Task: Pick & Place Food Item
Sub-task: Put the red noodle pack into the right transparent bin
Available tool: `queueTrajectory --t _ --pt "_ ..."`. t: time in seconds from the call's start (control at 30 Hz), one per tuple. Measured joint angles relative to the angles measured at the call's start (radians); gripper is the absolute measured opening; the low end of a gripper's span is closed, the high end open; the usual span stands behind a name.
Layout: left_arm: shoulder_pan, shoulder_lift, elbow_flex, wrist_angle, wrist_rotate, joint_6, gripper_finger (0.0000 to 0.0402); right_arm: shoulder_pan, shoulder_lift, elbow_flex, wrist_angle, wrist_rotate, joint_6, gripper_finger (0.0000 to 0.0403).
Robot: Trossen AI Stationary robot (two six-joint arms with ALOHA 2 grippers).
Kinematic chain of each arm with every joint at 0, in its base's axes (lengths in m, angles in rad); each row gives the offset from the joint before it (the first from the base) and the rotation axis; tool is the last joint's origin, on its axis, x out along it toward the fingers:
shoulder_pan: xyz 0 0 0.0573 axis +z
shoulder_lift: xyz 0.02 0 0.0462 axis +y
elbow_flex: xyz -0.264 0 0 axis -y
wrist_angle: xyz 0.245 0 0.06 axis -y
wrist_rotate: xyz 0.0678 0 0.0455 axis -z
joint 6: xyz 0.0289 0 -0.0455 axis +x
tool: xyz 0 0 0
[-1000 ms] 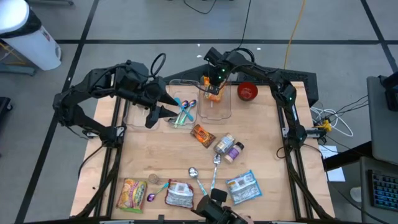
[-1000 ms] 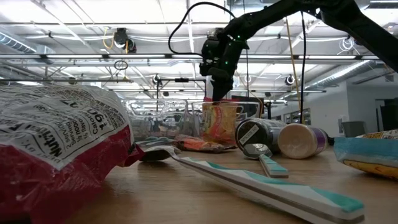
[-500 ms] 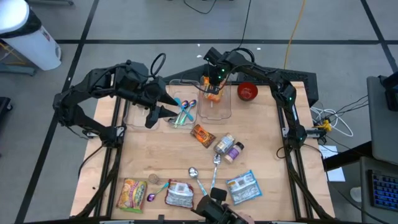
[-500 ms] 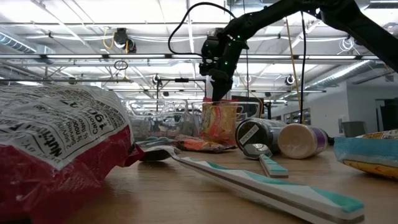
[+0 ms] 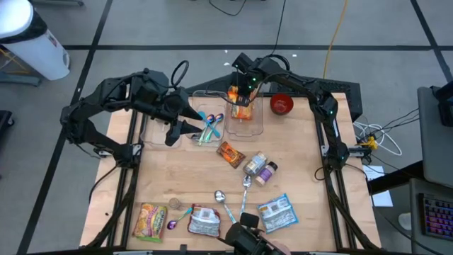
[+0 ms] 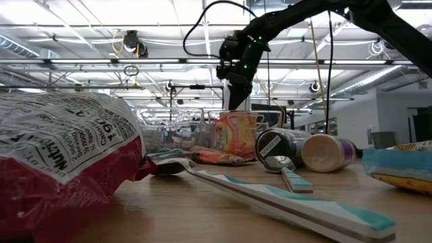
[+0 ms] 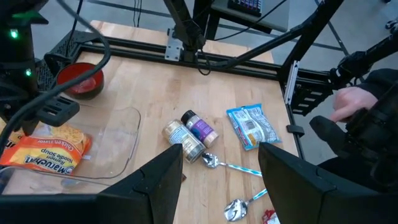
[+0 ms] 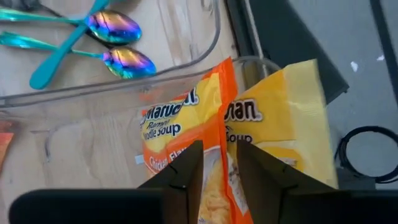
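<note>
A yellow-and-orange ramen packet (image 8: 180, 137) stands in a clear container (image 5: 248, 127) at the table's far middle, bent along a ridge down its middle. It also shows in the low view (image 6: 236, 135) and in the left wrist view (image 7: 43, 149). My right gripper (image 8: 219, 180) hangs just above it (image 6: 236, 102), open, one finger on either side of the ridge. The low view shows a small gap between the fingertips and the packet's top. My left gripper (image 5: 185, 122) waits open and holds nothing, above the middle clear container.
The middle clear container (image 5: 202, 129) holds shiny spoons. A red bowl (image 5: 281, 104) stands right of the packet's container. A snack packet (image 5: 230, 154), two jars (image 5: 260, 168), spoons (image 5: 244, 185) and food bags (image 5: 276, 212) lie mid-table and near the front. A person's hand (image 7: 351, 102) shows beyond the near edge.
My right gripper has opened and let go of the ramen packet while staying in place. The packet, which hung upright from the fingers, has sunk a little into the container and sagged wider and toward one side.
</note>
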Motion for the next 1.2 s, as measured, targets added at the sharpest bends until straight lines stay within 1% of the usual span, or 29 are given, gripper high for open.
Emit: queueTrajectory --t 0.2,0.4,0.5,0.63,0.73,0.83,0.9,1.0,1.1,1.2 --pt "-0.001 0.0 0.0 -0.008 -0.018 -0.005 0.0218 0.001 -0.05 0.0 0.033 -0.002 0.012 0.0109" --pt "-0.001 0.005 0.001 -0.126 -0.019 -0.045 0.0218 0.004 -0.136 0.0 0.086 -0.015 0.079 0.0122" --pt "-0.001 0.017 0.001 -0.214 -0.016 -0.057 0.0218 0.003 -0.189 0.0 0.119 -0.06 0.151 0.0123" --pt "-0.029 0.014 0.001 -0.309 0.02 -0.098 0.0218 0.006 -0.265 0.0 0.147 -0.183 0.249 0.012" --pt "-0.076 0.012 0.001 -0.361 0.026 -0.13 0.0218 0.027 -0.312 0.0 0.14 -0.255 0.312 0.012" --pt "-0.139 0.0 0.001 -0.366 0.015 -0.174 0.0218 0.072 -0.358 -0.02 0.136 -0.306 0.364 0.0122" --pt "-0.191 -0.015 0.001 -0.365 -0.005 -0.201 0.0218 0.12 -0.396 -0.065 0.155 -0.324 0.376 0.0125" --pt "-0.279 -0.019 0.001 -0.357 -0.063 -0.249 0.0218 0.206 -0.464 -0.19 0.229 -0.322 0.39 0.0125" --pt "-0.37 -0.018 0.0 -0.352 -0.165 -0.297 0.0218 0.29 -0.536 -0.368 0.373 -0.321 0.418 0.0122" --pt "-0.445 -0.025 -0.026 -0.312 -0.273 -0.358 0.0218 0.365 -0.605 -0.571 0.594 -0.321 0.478 0.0119"
